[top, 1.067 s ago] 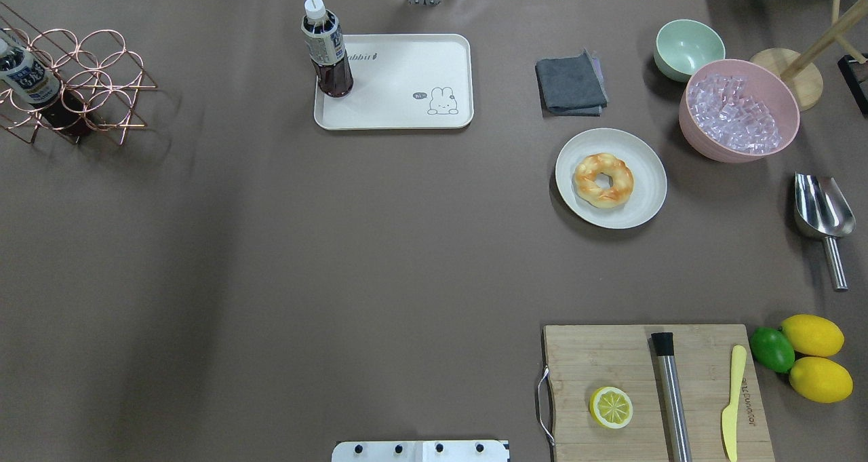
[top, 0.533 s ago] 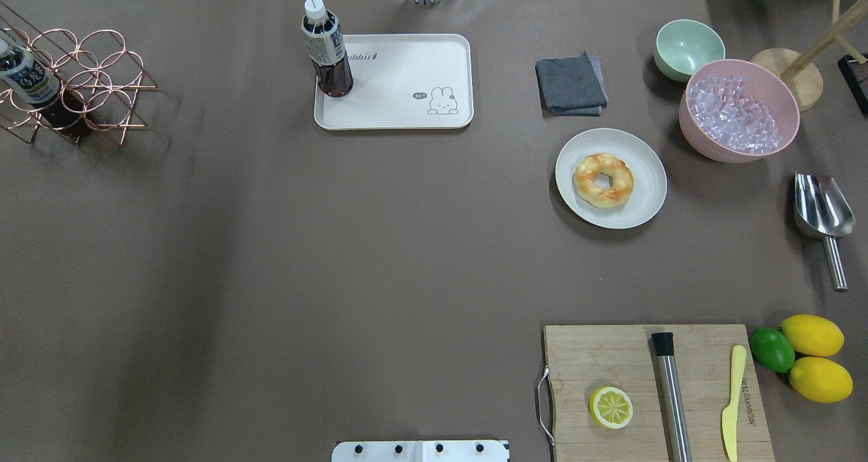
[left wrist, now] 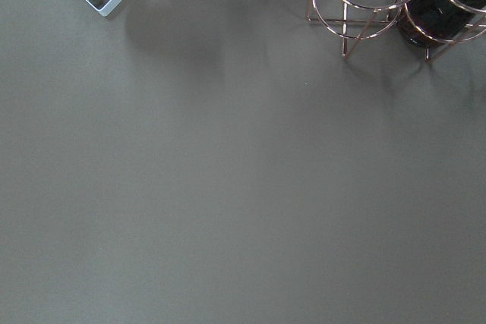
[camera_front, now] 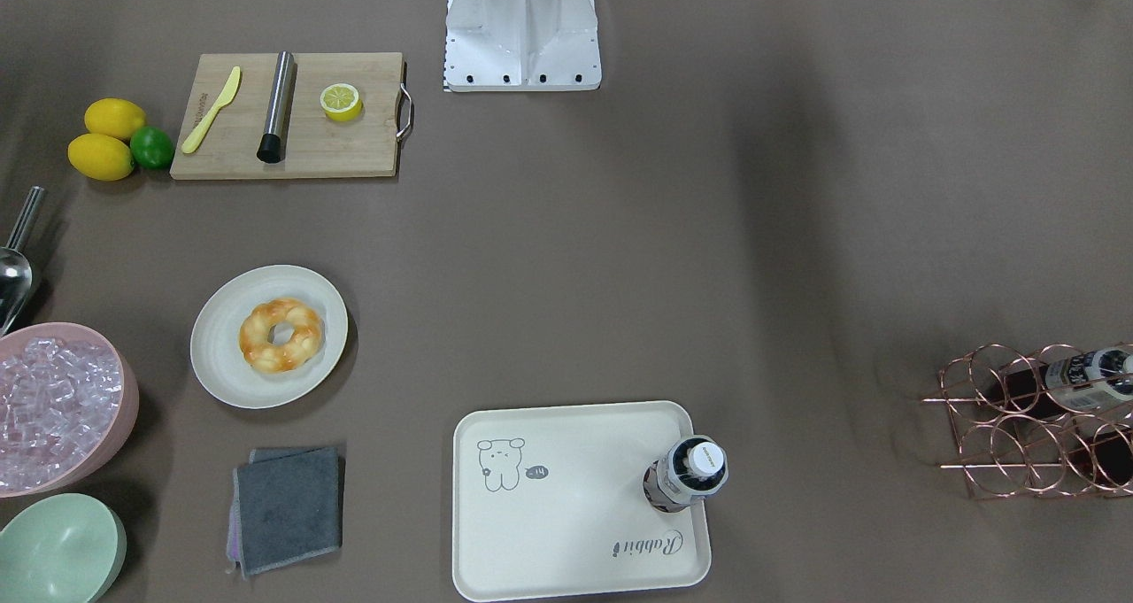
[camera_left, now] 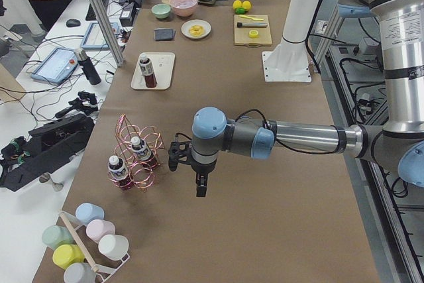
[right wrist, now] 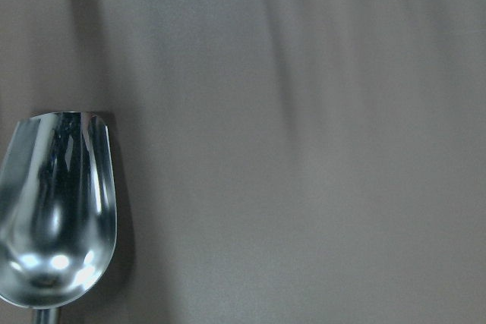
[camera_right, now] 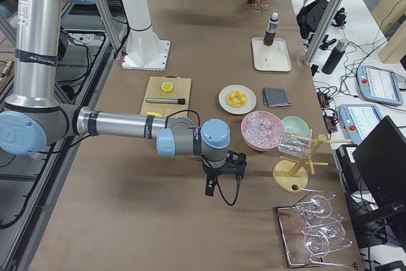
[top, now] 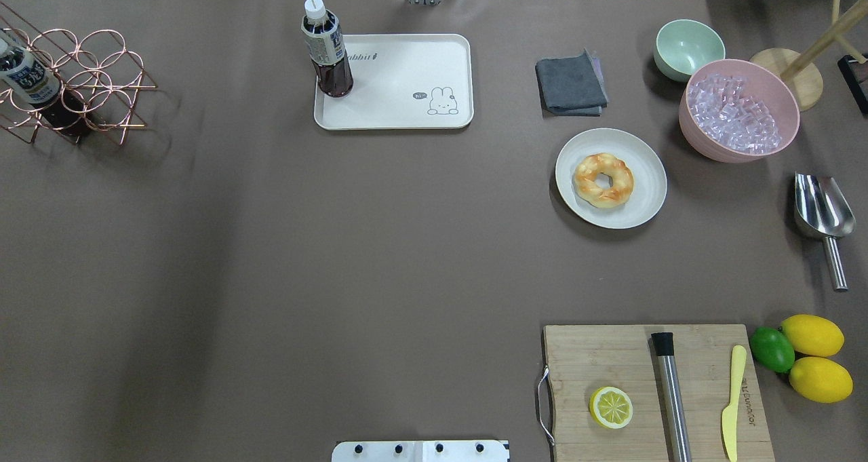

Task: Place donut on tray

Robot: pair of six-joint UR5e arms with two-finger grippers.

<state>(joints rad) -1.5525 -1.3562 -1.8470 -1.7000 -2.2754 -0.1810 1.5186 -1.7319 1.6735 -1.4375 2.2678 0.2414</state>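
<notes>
Approach seems not begun: the glossy golden-brown braided donut (top: 603,180) lies on a round off-white plate (top: 647,177), right of centre overhead, apart from the cream rectangular tray (top: 400,95) (upper middle); next the right gripper (camera_right: 209,187) should reach it, though its spread, like the left gripper's (camera_left: 201,189), I cannot tell.

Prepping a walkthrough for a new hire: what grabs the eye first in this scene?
First, the glossy golden donut, alone on a round plate on the robot's right side. Next comes the cream tray on the far side, with a dark bottle standing upright at one end. Then the pink bowl, heaped with clear ice cubes, just beyond the plate.
</notes>
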